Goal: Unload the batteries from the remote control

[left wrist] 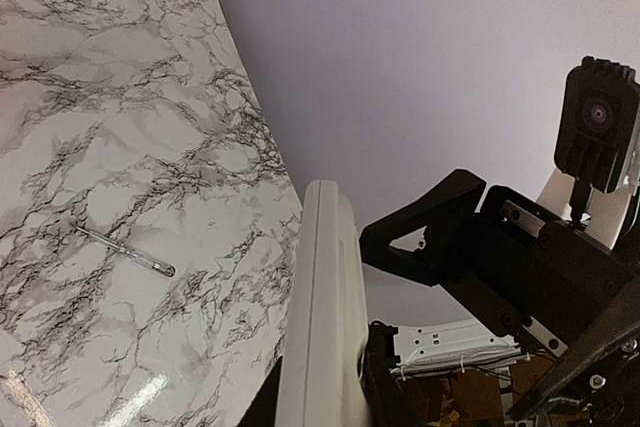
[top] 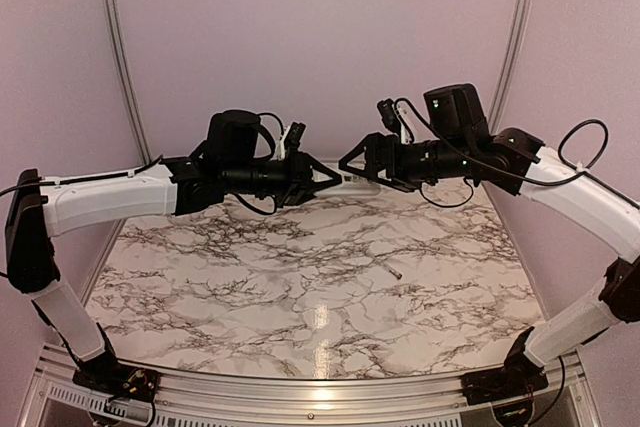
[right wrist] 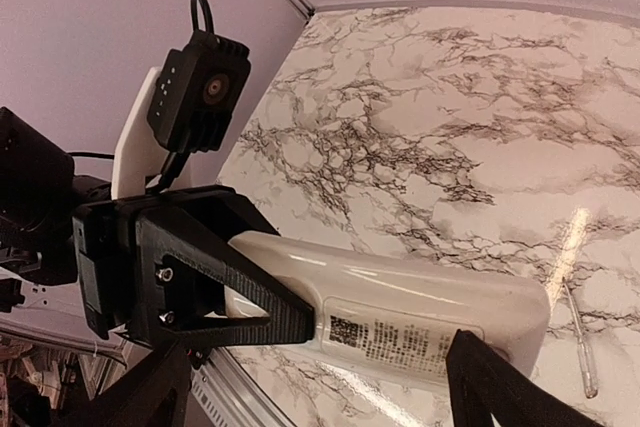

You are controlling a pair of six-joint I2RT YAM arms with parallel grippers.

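Observation:
The remote control (top: 360, 180) is a slim white bar held in the air above the far part of the table. My left gripper (top: 330, 177) is shut on one end of it, and its fingers clamp the bar in the left wrist view (left wrist: 322, 297). In the right wrist view the remote (right wrist: 400, 307) shows its back face with a printed label, cover closed. My right gripper (right wrist: 320, 397) is open, its fingers spread wide in front of the remote's back face. The batteries are hidden.
A thin grey rod (top: 393, 272) lies on the marble table (top: 300, 327), right of centre, and it also shows in the left wrist view (left wrist: 125, 250). Purple walls close in the back and sides.

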